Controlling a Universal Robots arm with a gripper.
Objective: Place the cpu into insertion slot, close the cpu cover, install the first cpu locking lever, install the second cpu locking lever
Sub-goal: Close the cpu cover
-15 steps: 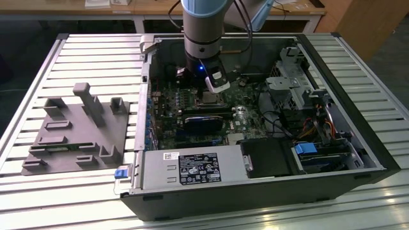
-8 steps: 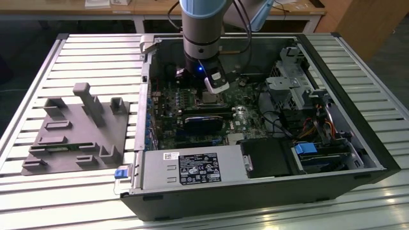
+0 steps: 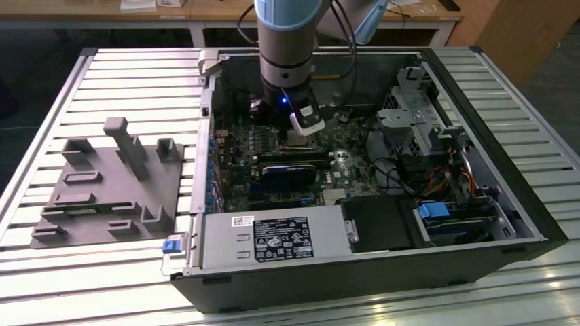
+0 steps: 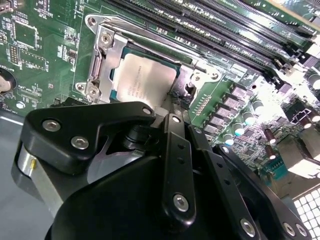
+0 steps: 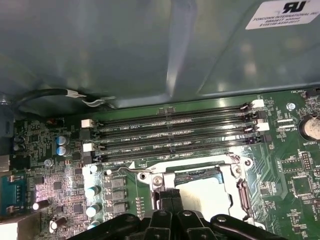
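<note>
The cpu [image 4: 142, 80], a flat silver-grey square, lies in the insertion slot [image 3: 297, 139] on the green board. It also shows in the first wrist view as the cpu [image 5: 202, 197]. The cpu cover [image 4: 106, 55], a silvery frame with a square window, lies down around the chip; its far edge [image 5: 192, 170] shows past the fingers. A thin lever rod [image 5: 120, 169] runs along the slot's side nearest the memory slots. My gripper [image 4: 175, 114] [image 5: 169, 196] [image 3: 303, 129] hangs just over the slot's edge, its black fingers pressed together with nothing between them.
Long black memory slots [image 5: 175, 132] run beside the socket. The case wall [image 5: 150, 50] rises behind them. A black card [image 3: 285, 173], the power supply [image 3: 272, 238] and a drive cage [image 3: 417, 115] crowd the open case. A grey fixture [image 3: 109, 183] sits on the slatted table.
</note>
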